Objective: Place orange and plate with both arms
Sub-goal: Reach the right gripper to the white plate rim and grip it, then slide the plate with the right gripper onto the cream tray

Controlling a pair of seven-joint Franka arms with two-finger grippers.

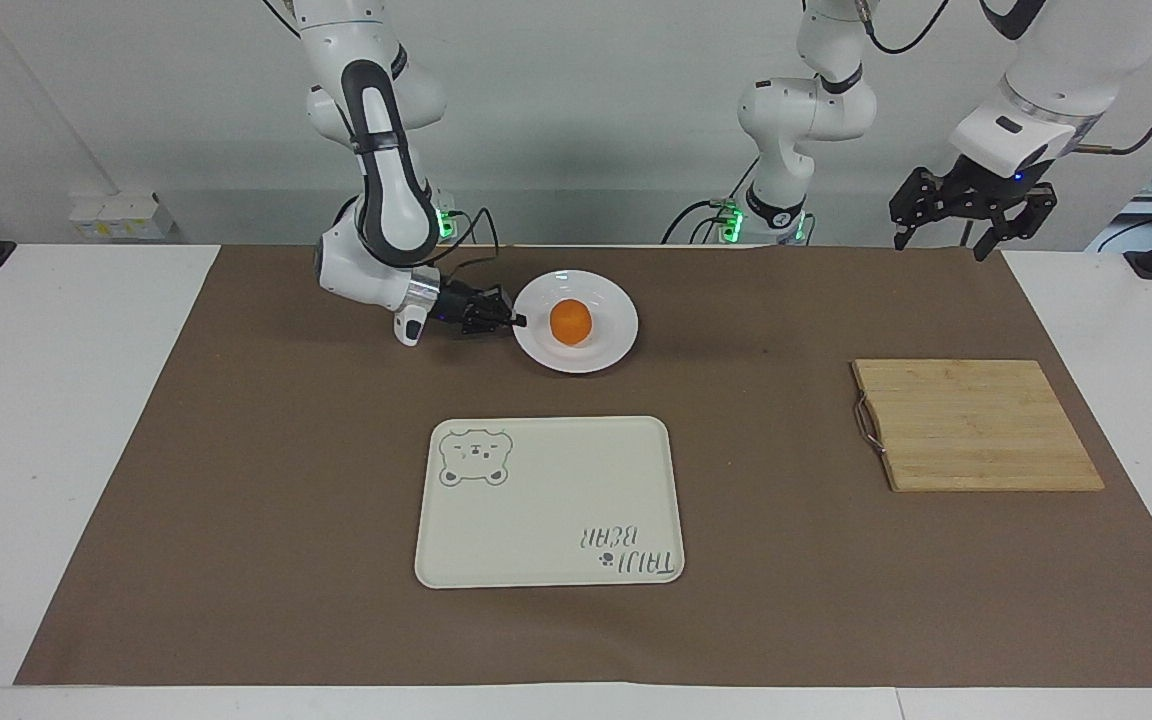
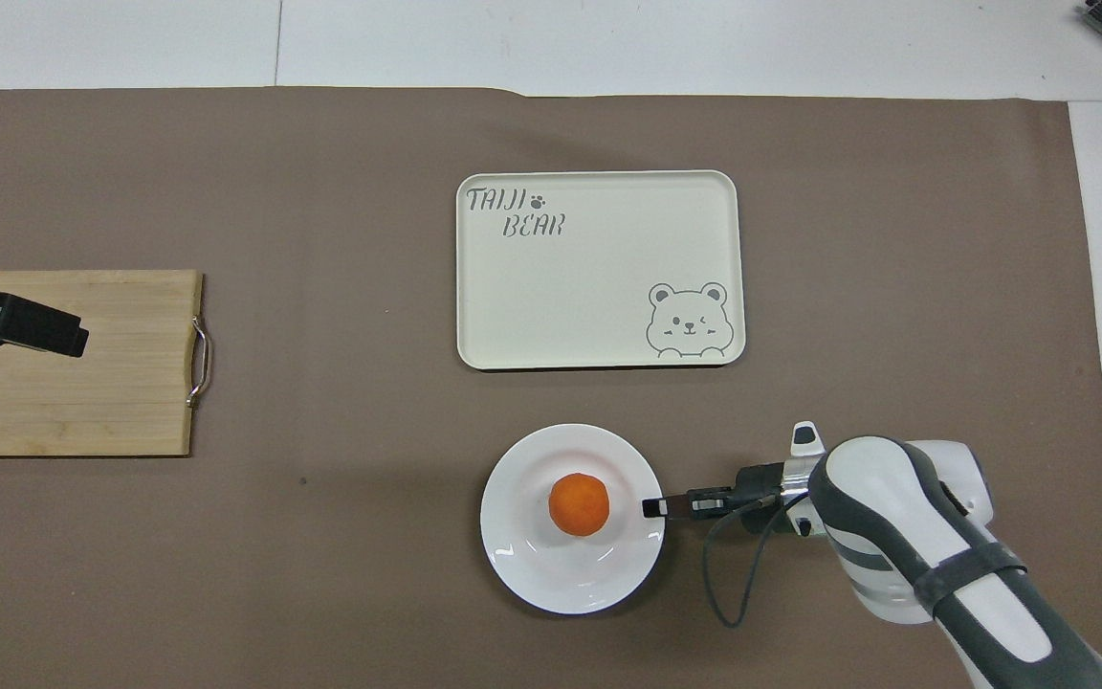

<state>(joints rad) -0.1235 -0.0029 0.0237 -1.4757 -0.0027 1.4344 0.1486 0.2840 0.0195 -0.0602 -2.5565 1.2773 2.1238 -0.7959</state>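
Note:
The white plate (image 1: 612, 338) lies on the brown mat near the robots, with the orange (image 1: 570, 322) resting in its middle. My right gripper (image 1: 514, 320) lies low and level at the plate's rim toward the right arm's end, shut on that rim. In the overhead view the right gripper (image 2: 654, 507) overlaps the edge of the plate (image 2: 532, 566), beside the orange (image 2: 579, 504). My left gripper (image 1: 941, 240) hangs open and empty high in the air at the left arm's end. In the overhead view the left gripper (image 2: 68, 337) shows over the cutting board.
A cream tray with a bear drawing (image 1: 548, 500) lies mid-table, farther from the robots than the plate; it also shows in the overhead view (image 2: 599, 277). A wooden cutting board with a metal handle (image 1: 976, 425) lies toward the left arm's end.

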